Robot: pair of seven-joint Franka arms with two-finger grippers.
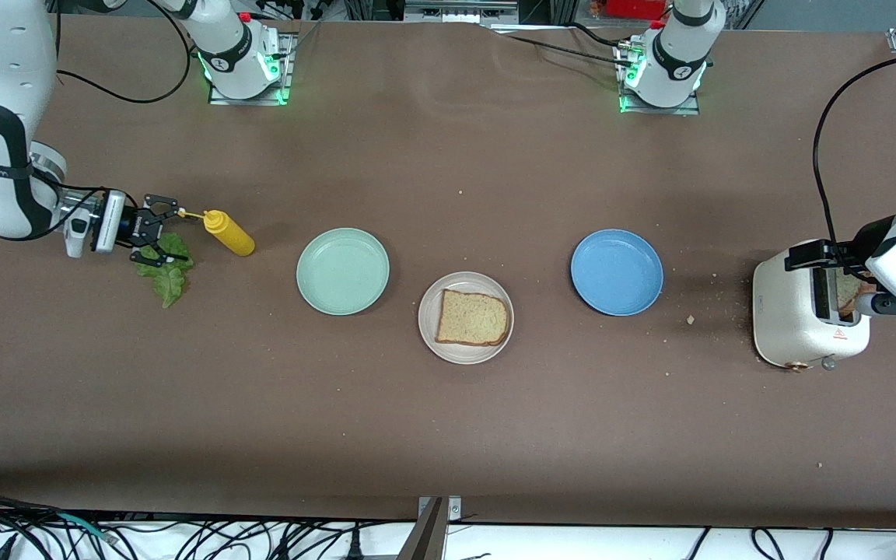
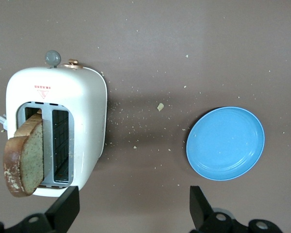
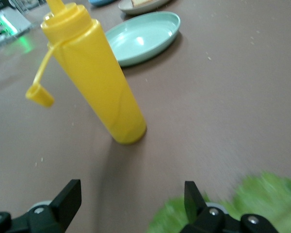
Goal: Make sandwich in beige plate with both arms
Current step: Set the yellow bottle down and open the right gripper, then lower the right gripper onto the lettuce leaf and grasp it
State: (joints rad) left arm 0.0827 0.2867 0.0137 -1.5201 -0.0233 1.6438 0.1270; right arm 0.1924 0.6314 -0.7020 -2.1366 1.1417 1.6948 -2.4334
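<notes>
The beige plate (image 1: 426, 319) lies at the middle of the table with one slice of brown bread (image 1: 473, 317) on it. A second slice (image 1: 848, 294) stands tilted in a slot of the white toaster (image 1: 798, 319); it also shows in the left wrist view (image 2: 24, 158). The green lettuce leaf (image 1: 166, 274) lies on the table at the right arm's end. My right gripper (image 1: 159, 232) is open and empty, low over the leaf, which shows blurred beside one finger in the right wrist view (image 3: 262, 204). My left gripper (image 1: 827, 258) is open and empty above the toaster (image 2: 72, 121).
A yellow squeeze bottle (image 1: 229, 232) with its cap off stands just ahead of the right gripper (image 3: 133, 204). A mint green plate (image 1: 343, 271) and a blue plate (image 1: 617, 271) flank the beige plate. Crumbs lie between the toaster and the blue plate (image 2: 225, 143).
</notes>
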